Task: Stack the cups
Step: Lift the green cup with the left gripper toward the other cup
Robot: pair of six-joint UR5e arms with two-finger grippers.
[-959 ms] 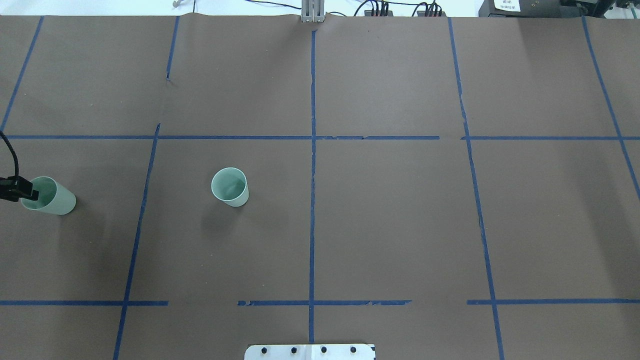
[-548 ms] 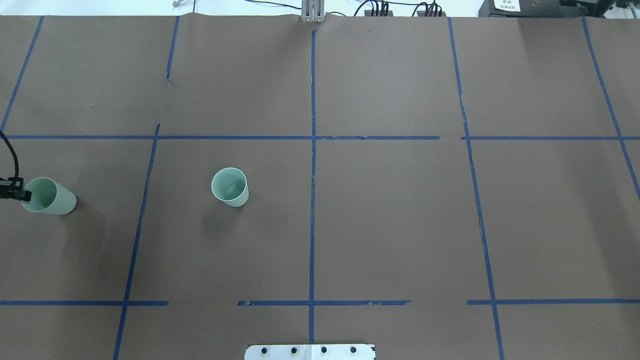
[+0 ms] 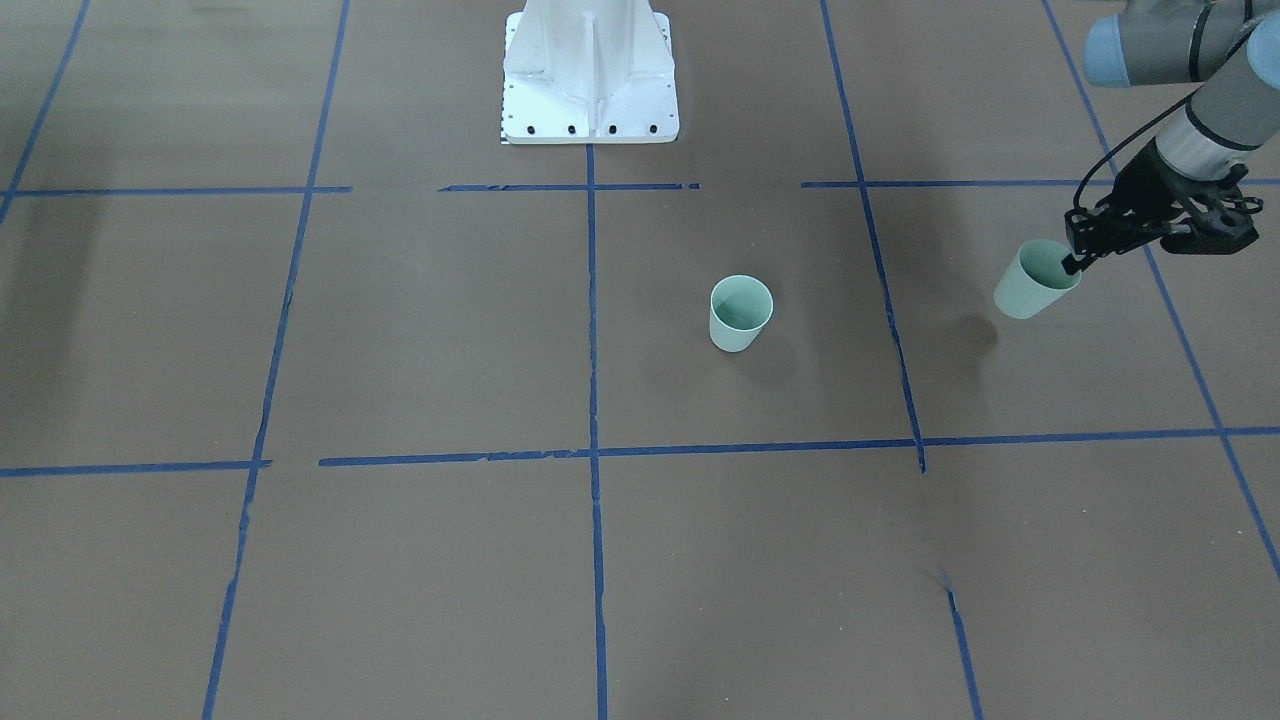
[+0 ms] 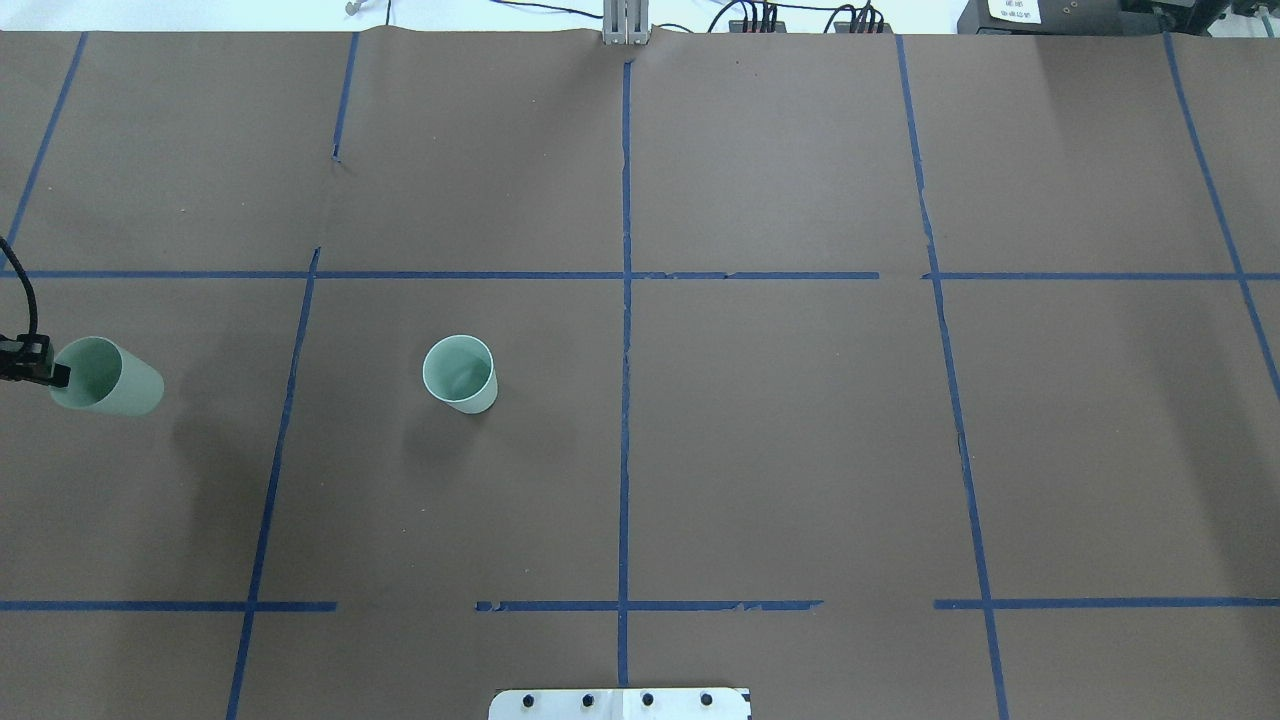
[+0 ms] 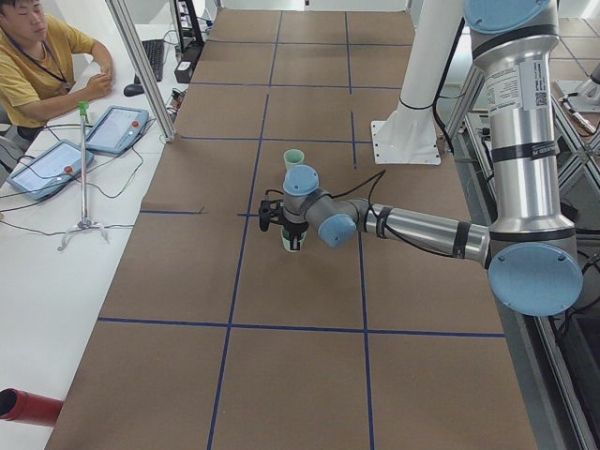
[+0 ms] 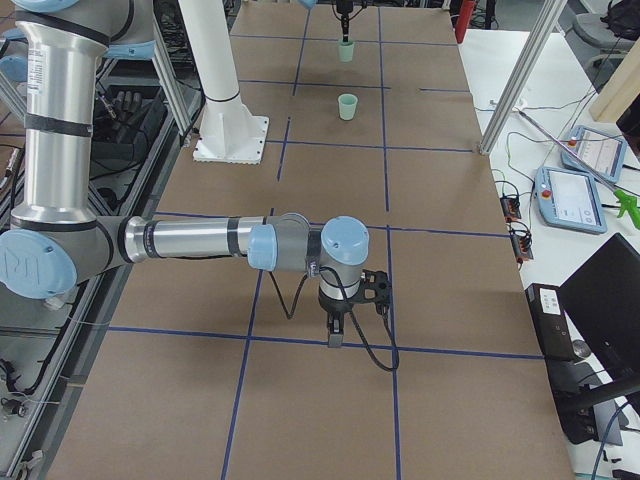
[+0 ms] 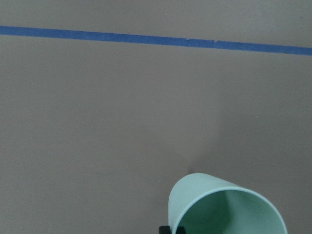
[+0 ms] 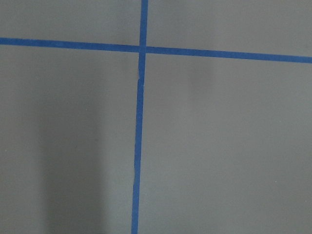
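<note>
The left end effector [image 3: 1070, 262] pinches one small pale mint-green tapered plastic tumbler [image 3: 1035, 282] by its rim, mouth up and clear of the brown counter [image 3: 400, 330], probably for nesting into the matching upright tumbler [image 3: 741, 313] well apart. The right end effector [image 6: 336, 335] hangs far off, and I cannot tell whether it is open or closed.

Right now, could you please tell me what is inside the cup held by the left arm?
Nothing shows inside the held cup except one finger of the left pincer clamped at its rim. That finger and the rim hide part of the bottom.
</note>
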